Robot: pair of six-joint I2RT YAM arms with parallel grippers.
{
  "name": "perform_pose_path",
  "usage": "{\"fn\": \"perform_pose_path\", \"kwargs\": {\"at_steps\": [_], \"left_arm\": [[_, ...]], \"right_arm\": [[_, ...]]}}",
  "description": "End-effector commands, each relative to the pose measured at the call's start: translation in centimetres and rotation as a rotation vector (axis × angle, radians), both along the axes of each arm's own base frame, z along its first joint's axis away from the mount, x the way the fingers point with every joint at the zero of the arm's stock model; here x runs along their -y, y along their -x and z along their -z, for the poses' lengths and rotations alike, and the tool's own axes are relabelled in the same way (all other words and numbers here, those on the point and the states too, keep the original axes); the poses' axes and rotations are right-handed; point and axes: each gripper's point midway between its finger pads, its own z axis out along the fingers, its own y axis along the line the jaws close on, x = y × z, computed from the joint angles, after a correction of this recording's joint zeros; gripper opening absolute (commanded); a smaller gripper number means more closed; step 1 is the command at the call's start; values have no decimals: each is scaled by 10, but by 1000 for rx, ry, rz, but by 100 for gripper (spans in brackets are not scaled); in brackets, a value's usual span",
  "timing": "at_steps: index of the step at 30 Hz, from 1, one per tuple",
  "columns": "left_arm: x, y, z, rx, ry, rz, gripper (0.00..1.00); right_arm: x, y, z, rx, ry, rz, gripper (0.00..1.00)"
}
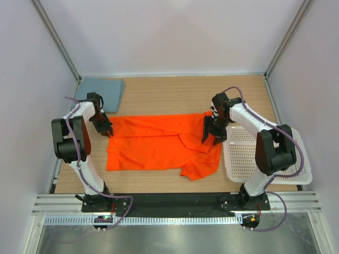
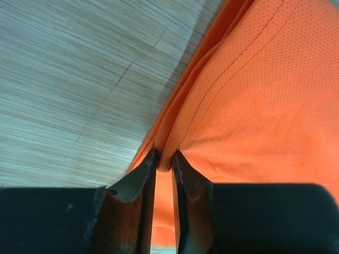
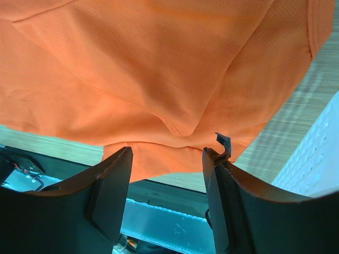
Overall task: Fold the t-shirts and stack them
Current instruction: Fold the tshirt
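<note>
Partly hidden beneath right jaws, orange t-shirt [image 1: 153, 143].

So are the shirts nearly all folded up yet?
About halfway. The grey-blue shirt lies folded in the far left corner. The left gripper pinches the edge of the orange shirt, spread on the table; the right gripper is open over it. Folding that one and stacking both is left.

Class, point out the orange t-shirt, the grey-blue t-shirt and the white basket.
orange t-shirt [image 1: 148, 143]: top view, middle of its body
grey-blue t-shirt [image 1: 101, 89]: top view, centre of the folded cloth
white basket [image 1: 246, 153]: top view, bare perforated floor
</note>
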Motion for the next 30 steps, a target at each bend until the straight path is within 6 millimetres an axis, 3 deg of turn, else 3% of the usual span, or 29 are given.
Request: {"fn": "perform_pose_path", "kwargs": {"at_steps": [1, 5, 8, 16, 27, 30], "left_arm": [[-6, -12, -16, 61, -23, 2, 18], [-4, -12, -14, 58, -13, 1, 18], [-4, -15, -15, 60, -6, -1, 10], [-5, -16, -22, 73, -16, 5, 17], [-3, -20, -25, 82, -2, 13, 3], [-4, -21, -25, 85, -3, 16, 0]], "right_arm": [[1, -1, 5, 8, 28, -15, 62], [0, 3, 13, -17, 39, -22, 63], [0, 5, 15, -24, 51, -29, 63], [-3, 9, 25, -41, 49, -25, 63], [-12, -1, 48, -43, 54, 10, 58], [-15, -6, 47, -26, 39, 28, 49]]}}
